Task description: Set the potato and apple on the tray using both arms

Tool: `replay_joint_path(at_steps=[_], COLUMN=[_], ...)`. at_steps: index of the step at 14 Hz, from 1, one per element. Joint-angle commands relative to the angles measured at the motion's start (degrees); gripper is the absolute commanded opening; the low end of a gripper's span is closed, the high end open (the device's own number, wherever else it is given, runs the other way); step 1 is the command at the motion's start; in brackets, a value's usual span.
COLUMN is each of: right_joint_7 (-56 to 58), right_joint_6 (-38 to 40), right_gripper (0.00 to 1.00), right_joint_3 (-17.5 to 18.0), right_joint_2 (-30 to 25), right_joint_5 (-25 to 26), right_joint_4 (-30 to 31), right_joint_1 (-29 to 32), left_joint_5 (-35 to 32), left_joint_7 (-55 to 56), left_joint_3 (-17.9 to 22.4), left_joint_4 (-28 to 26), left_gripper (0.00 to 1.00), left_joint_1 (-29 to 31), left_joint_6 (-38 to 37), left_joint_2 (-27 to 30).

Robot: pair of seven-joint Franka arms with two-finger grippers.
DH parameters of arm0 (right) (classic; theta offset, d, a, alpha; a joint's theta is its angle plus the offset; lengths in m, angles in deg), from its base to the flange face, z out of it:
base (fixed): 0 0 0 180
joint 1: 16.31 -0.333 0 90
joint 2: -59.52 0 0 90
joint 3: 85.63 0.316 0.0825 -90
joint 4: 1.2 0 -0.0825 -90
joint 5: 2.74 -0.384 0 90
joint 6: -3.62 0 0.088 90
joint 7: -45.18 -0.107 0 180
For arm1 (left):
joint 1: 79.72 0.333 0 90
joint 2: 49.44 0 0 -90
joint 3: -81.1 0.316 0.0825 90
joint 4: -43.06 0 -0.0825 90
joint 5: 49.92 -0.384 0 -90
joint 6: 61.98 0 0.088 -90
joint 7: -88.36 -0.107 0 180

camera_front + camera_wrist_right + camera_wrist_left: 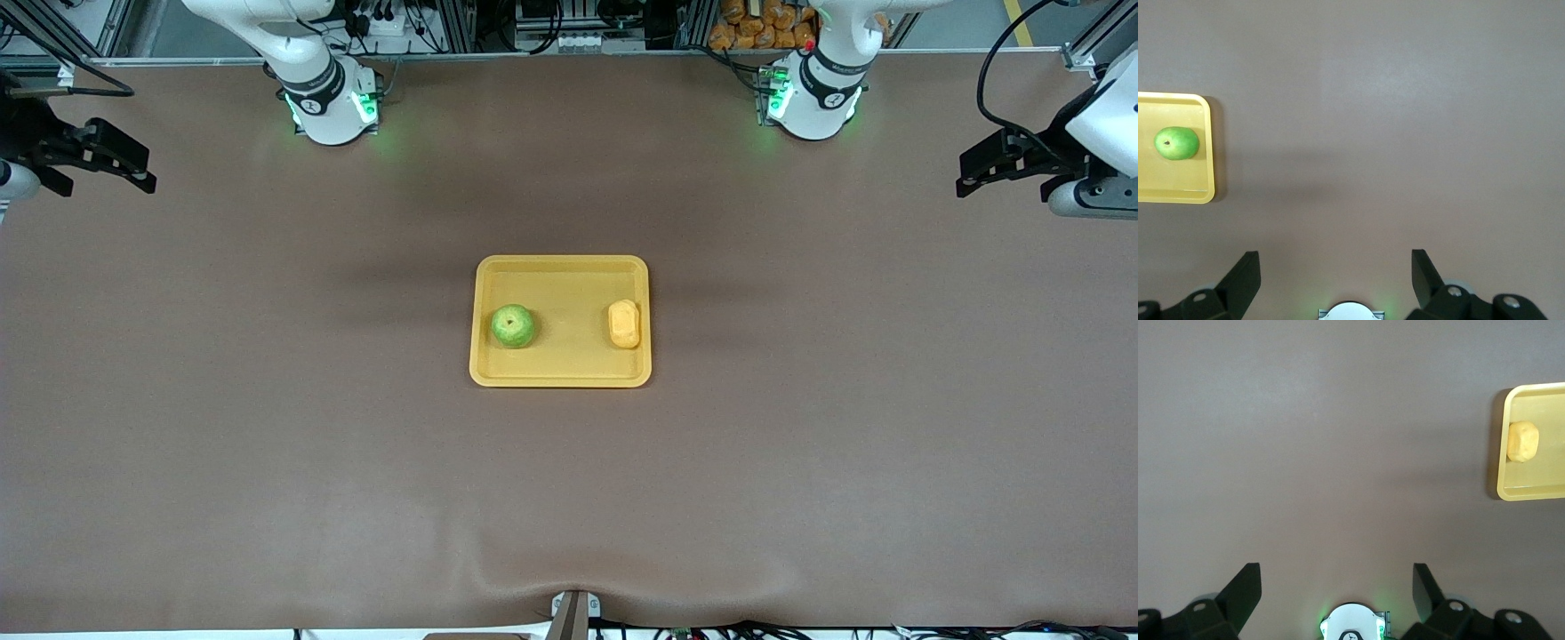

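The yellow-orange tray (560, 276) lies at the middle of the table. The green apple (513, 325) sits in it toward the right arm's end; it also shows in the right wrist view (1177, 143). The yellow-orange potato (624, 324) sits in it toward the left arm's end; it also shows in the left wrist view (1523, 441). My left gripper (978, 173) is open and empty, up over the bare table at the left arm's end. My right gripper (129, 164) is open and empty, up over the bare table at the right arm's end. Both are well away from the tray.
The brown table mat (267, 400) spreads all round the tray. The two arm bases (333, 107) (813, 102) stand at the table's edge farthest from the front camera. A small bracket (573, 613) sits at the nearest edge.
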Motion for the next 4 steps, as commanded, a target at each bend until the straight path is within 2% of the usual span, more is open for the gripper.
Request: replay_joint_path(at_steps=[1,4], right_joint_7=[0.17,0.17], right_joint_6=[0.54,0.63], right_gripper=[1.0,1.0], right_joint_3=[0.31,0.31], right_joint_2=[-0.17,-0.17], right_joint_5=[0.41,0.41], right_joint_4=[-0.44,-0.53], right_joint_1=[0.64,0.73], left_joint_5=[1.19,1.1], left_joint_7=[0.04,0.04], left_joint_3=[0.22,0.22], left_joint_4=[0.55,1.6], left_gripper=[1.0,1.0], left_joint_1=[0.15,0.15], left_joint_6=[-1.18,-2.67], left_joint_2=[0.58,0.67])
